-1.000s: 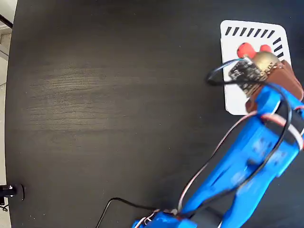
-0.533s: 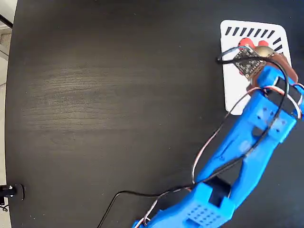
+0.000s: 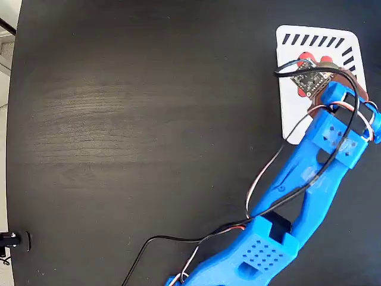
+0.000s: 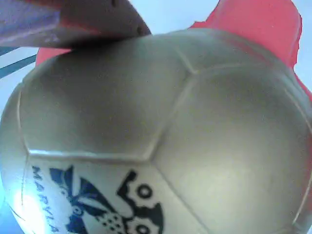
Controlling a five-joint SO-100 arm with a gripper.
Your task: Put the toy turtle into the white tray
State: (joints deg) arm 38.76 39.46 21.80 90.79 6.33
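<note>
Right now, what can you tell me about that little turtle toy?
The small toy turtle with red-orange limbs and a shiny golden domed shell sits over the flat white slotted plastic tray. Its glossy shell has seamed panels and a dark blue printed mark. A brownish finger of the blue arm's claw lies against it, hiding most of it from above.

Bright blue 3D-printed plastic arm (image 3: 309, 179), lower right of fixed view: blocky segments, perforated dot-grid panel near bottom edge. Black, white and red cables (image 3: 262, 185) loop alongside. Small dark circuit board (image 3: 311, 80) at wrist; brown gripper finger (image 4: 73, 19).
</note>
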